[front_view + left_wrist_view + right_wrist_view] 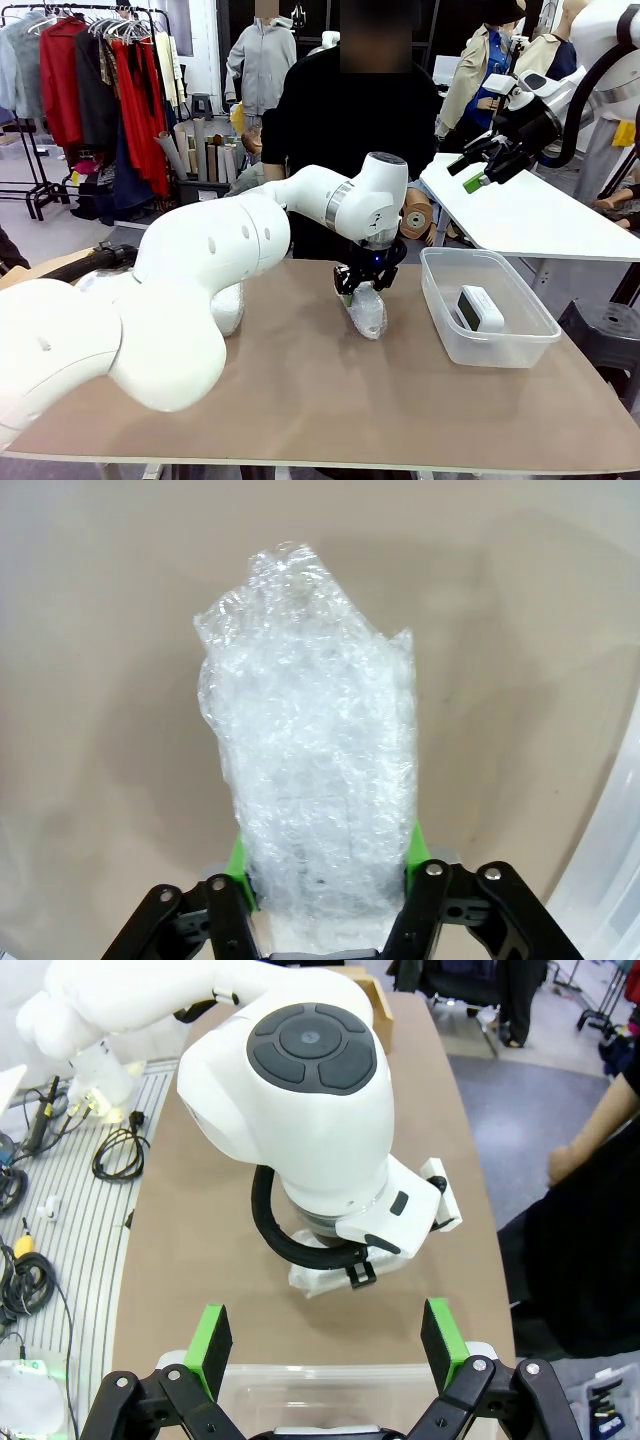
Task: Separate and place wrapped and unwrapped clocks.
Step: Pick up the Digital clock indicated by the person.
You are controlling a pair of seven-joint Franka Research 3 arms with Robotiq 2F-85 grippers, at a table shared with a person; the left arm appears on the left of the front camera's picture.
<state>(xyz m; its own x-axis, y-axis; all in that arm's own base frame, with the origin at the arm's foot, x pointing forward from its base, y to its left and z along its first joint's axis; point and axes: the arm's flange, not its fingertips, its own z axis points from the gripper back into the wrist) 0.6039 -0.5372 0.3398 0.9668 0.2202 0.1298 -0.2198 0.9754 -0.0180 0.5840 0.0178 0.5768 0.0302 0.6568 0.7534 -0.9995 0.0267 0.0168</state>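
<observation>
Front: left pincer [362, 287] is clamped on a wrapped clock [370, 312] mid-worktop [300, 400]. A second wrapped clock [230, 308] sits half hidden behind the left arm. The bare clock [480, 308] lies in the clear bin [436, 300]. Right pincer [480, 172] is raised off to the side.

Left wrist: green pads [238, 865] pinch the bundle's narrow width near one end. The wrap looks soft, slick and light over a hard core, so it will probably squash and could slip. A mid-body hold would be safer.

Right wrist: right pincer spread wide and empty, looking down on the bin.
</observation>
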